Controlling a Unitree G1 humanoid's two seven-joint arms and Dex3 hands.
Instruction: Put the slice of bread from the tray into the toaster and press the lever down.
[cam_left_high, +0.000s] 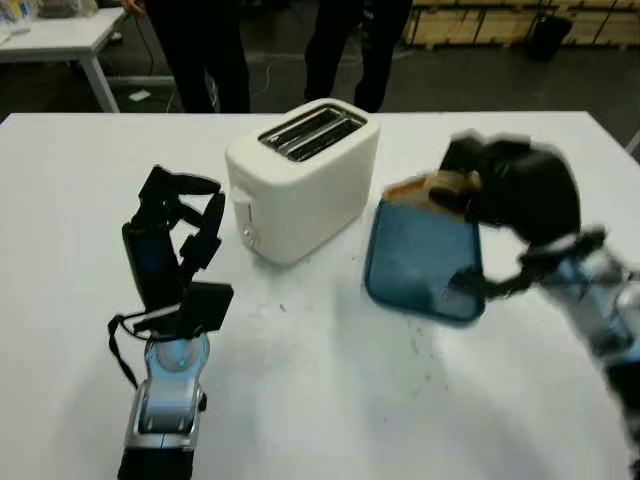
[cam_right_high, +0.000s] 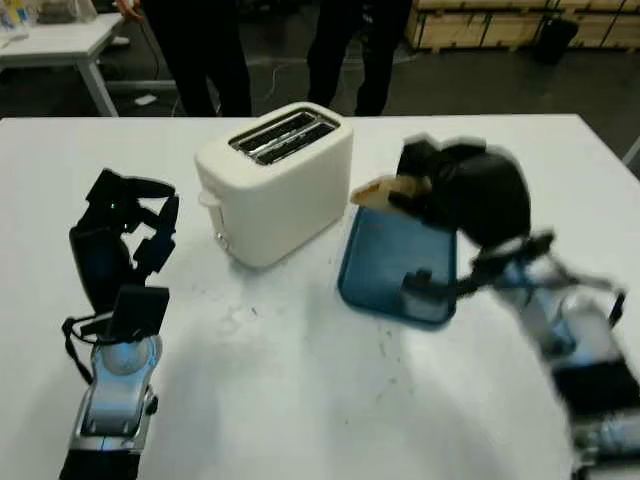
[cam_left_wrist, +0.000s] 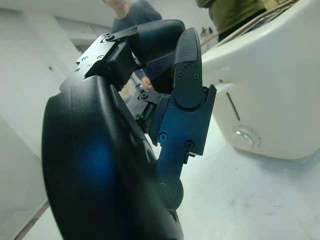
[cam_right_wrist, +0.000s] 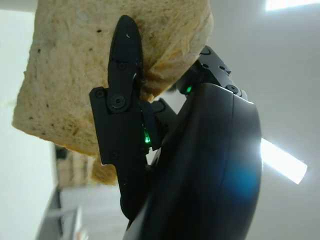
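The slice of bread (cam_right_wrist: 95, 65) is held in the right hand (cam_right_high: 465, 195), whose fingers (cam_right_wrist: 122, 75) are pinched on it; one black finger lies across the face of the slice in the right wrist view. In the head views the bread (cam_right_high: 385, 190) shows as a pale brown piece at the far end of the blue tray (cam_right_high: 395, 265), at the hand's side that faces the toaster. Its lower edge is well above the tray.

The tray lies flat on the white table (cam_left_high: 330, 400), to the right of the toaster (cam_left_high: 300, 180) and near it. The toaster is cream white and stands a little turned, with two slots (cam_left_high: 312, 132) on top. On its end face toward the left hand there is a lever (cam_left_wrist: 222, 89) and a round knob (cam_left_wrist: 245, 137) below it.

The left hand (cam_left_high: 175, 240) is raised over the table to the left of the toaster, close to that end face but apart from it. Its fingers (cam_left_wrist: 187, 65) are curled in toward the palm and they hold nothing.

Behind the table two persons (cam_left_high: 200, 50) in dark clothes stand, and another white table (cam_left_high: 60, 40) is at the far left.
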